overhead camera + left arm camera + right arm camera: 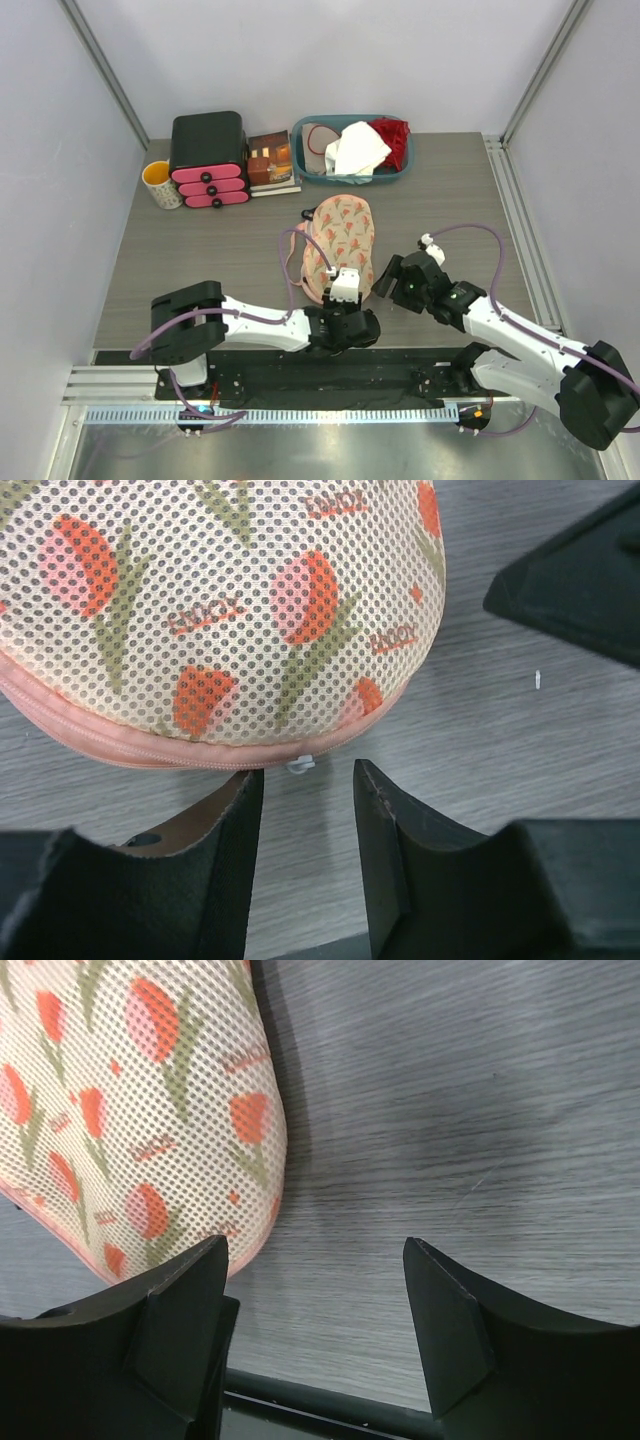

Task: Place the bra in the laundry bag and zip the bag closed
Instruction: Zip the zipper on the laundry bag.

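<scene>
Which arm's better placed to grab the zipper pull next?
Left. The left claw, open, faces the zipper pull at the laundry bag's edge; the right claw sits open beside the bag, no pull visible.

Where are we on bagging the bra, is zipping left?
Done: no bra shows anywhere, so it is likely inside the folded-over laundry bag. In hand: the open left gripper is lined up on the white zipper pull. Left: finishing the zip; the right gripper sits open beside the bag.

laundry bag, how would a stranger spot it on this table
On the grey table, look mid-way, nearer than the teal basket at the back. The laundry bag is a peanut-shaped mesh pouch; nothing else has its cream fabric, red tulips and pink zipper.
</scene>
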You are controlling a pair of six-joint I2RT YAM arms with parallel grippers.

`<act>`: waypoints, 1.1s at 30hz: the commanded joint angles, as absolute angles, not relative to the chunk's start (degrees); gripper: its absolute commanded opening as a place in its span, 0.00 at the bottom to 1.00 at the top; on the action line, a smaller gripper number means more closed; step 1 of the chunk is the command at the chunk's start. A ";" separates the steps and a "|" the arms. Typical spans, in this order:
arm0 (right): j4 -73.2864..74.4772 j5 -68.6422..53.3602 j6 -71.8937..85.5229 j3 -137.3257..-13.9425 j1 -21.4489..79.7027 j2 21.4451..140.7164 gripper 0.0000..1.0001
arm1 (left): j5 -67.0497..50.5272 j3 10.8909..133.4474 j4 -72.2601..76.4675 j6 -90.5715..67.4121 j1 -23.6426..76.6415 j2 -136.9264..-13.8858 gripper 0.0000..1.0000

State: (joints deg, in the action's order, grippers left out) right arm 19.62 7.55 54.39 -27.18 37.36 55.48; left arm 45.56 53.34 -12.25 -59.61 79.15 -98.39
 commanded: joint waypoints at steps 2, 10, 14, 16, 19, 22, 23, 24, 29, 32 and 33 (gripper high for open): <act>16.44 6.86 56.42 -25.93 37.18 54.14 0.76 | 51.50 55.72 -10.99 -58.89 78.40 -99.14 0.35; 12.93 3.96 59.32 -23.56 37.18 55.46 0.76 | 51.77 57.04 -11.69 -57.75 76.99 -99.76 0.03; 10.29 2.90 62.22 -22.59 37.18 55.63 0.79 | 50.45 56.78 -11.08 -56.69 76.82 -98.97 0.00; 8.71 2.72 64.84 -22.06 37.09 55.90 0.80 | 47.91 55.81 -8.28 -54.68 76.73 -98.18 0.00; 5.12 3.25 68.45 -20.92 37.18 55.90 0.80 | 44.04 54.23 -4.59 -53.00 76.82 -96.95 0.00; 1.51 2.99 70.48 -20.22 37.09 56.86 0.80 | 40.19 52.91 -1.06 -50.90 76.73 -95.54 0.00; 0.62 2.55 71.18 -20.21 37.18 57.39 0.80 | 39.30 52.65 -0.27 -50.19 76.73 -95.19 0.00; 0.27 2.11 71.45 -20.48 37.09 58.09 0.80 | 38.42 52.04 1.30 -49.66 76.73 -94.75 0.00; -3.25 0.79 74.43 -19.69 37.18 61.00 0.75 | 36.48 50.89 3.08 -49.13 76.55 -92.99 0.00; -4.22 1.05 74.97 -17.93 37.09 60.03 0.74 | 35.69 50.02 0.18 -51.85 76.29 -92.20 0.00; -4.22 1.14 74.97 -17.67 37.18 59.77 0.74 | 35.16 49.05 2.35 -51.77 76.29 -92.02 0.02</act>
